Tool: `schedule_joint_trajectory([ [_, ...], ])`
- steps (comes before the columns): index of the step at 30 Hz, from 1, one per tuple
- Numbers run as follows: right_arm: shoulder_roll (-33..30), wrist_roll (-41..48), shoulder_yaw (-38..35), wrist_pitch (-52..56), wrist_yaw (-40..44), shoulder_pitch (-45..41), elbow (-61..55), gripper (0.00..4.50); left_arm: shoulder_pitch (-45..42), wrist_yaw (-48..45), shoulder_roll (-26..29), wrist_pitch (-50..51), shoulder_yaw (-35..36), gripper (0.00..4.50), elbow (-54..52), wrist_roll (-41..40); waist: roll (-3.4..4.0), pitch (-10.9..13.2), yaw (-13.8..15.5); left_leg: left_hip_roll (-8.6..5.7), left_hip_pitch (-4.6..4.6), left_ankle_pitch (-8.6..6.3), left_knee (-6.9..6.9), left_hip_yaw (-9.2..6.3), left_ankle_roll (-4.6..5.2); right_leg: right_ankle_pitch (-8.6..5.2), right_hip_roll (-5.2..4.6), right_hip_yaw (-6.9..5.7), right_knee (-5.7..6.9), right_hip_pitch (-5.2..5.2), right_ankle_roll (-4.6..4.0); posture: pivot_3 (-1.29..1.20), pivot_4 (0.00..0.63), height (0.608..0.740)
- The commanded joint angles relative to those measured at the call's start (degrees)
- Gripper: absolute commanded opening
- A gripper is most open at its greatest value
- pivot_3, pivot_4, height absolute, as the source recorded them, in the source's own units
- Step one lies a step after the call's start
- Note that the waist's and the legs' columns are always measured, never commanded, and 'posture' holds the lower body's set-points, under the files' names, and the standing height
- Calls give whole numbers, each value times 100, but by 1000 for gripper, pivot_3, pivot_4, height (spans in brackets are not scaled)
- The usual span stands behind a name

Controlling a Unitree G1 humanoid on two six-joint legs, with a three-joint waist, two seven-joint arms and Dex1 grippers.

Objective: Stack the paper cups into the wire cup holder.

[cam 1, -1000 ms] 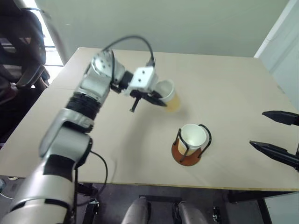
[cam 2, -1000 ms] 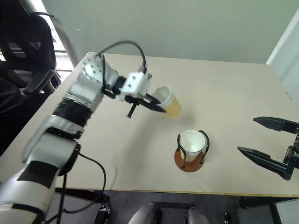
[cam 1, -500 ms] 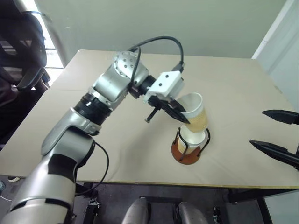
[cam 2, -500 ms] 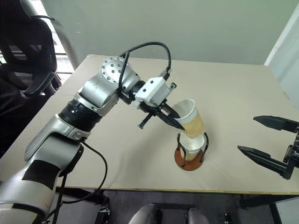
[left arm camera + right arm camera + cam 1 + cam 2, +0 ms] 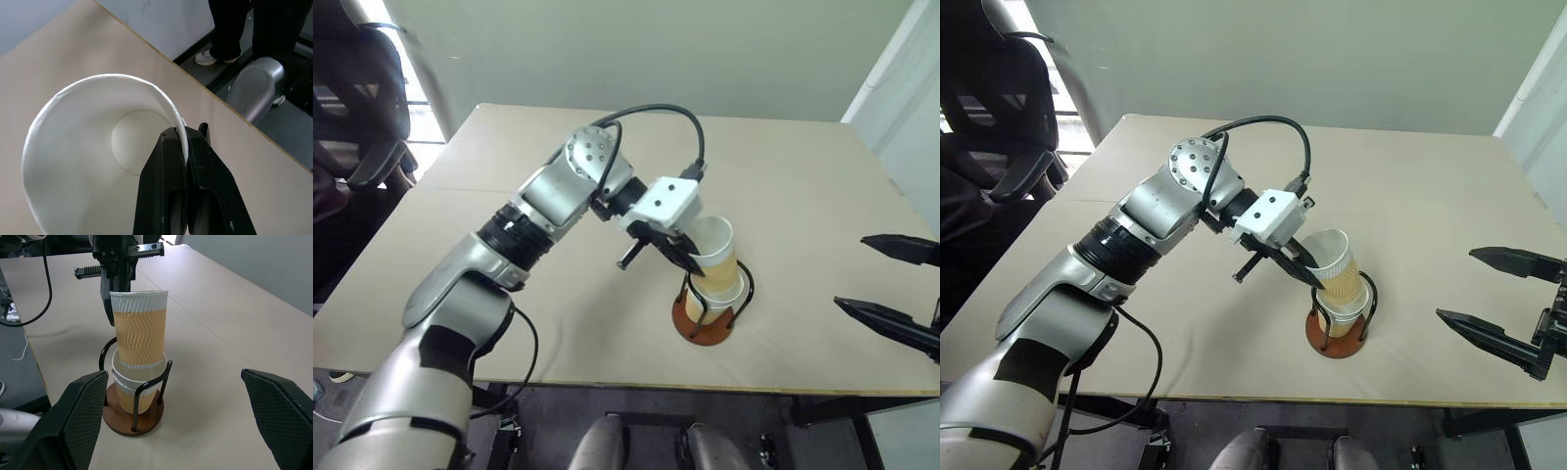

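A: Any readable text, labels, numbers?
B: None legible anywhere, checked both head views and both wrist views
A: Brand marks or signs?
B: None readable, nothing to log

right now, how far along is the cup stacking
Done: two cups sit nested in the wire cup holder. In hand: the left end effector pinches the rim of the third cup, its base inside the stack. Left: seat it fully and release.

Ribbed tan paper cups [image 5: 140, 357] — nested upright in wire cup holder [image 5: 133, 416].
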Motion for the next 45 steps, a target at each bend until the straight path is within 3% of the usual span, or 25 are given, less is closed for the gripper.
schedule_joint_trajectory([
  [1,-9,34,-104,-45,-57,-23,-83,4500,-28,-181,-87,-139,49,26,125,199,0,0,0,0,0,0,0,0,0,0,0,0,0,0,0,0,150,740],
  [7,-8,46,-106,-28,-98,-19,-101,4500,-39,-181,-179,76,81,26,65,40,1,1,0,0,-1,-2,0,0,0,-1,0,0,-1,-1,0,0,150,740],
  [9,-12,51,-99,-25,-110,-26,-102,4500,-47,-181,-197,99,79,430,53,1,1,1,0,0,-2,-3,0,0,0,0,0,0,-2,0,0,0,150,740],
  [20,-34,71,-42,-29,-130,-56,-89,4500,-25,-181,-459,16,335,4258,245,245,3,2,0,0,-3,-6,-1,0,0,-1,0,1,-4,-1,2,0,150,740],
  [21,-43,66,-20,-39,-119,-71,-69,4500,-21,-181,-526,3,435,4454,302,308,3,2,0,0,-3,-6,-1,0,0,-1,0,1,-4,-1,2,0,150,740],
  [27,-259,-242,411,-162,8,-300,275,4500,131,749,-426,324,1273,4454,503,750,5,3,-12,0,-1,-8,1,2,-2,-2,1,5,-6,-2,2,0,150,740],
  [30,-476,-820,730,-335,161,-303,641,4500,406,1115,158,852,1958,4454,379,716,19,6,-44,2,1,-7,0,3,-4,-1,3,6,-3,-6,1,0,150,740],
  [35,-749,-1513,1311,-800,645,-488,1441,4500,1601,1727,1413,1607,3021,4454,-484,722,34,-2,-157,7,4,6,-29,4,-25,-1,10,11,-6,-20,-4,0,150,740],
  [39,-736,-1673,1505,-955,821,-766,1755,4500,2084,2062,1676,1988,3396,4454,-919,685,32,-1,-104,7,2,49,-44,4,-77,-9,8,14,-6,-21,-5,0,150,740],
  [42,-587,-1775,2077,-1253,738,-1499,2373,4500,3544,2788,1912,2744,4411,4454,-1883,330,39,-6,-139,5,6,49,-51,14,-73,-8,6,18,-8,-22,-16,0,150,740],
  [45,-471,-1915,2403,-1333,592,-1996,2818,4500,4511,3350,1793,3111,5184,4454,-2539,52,31,-3,-225,10,21,47,-56,25,-79,-19,6,24,-8,-20,-17,0,150,740],
])
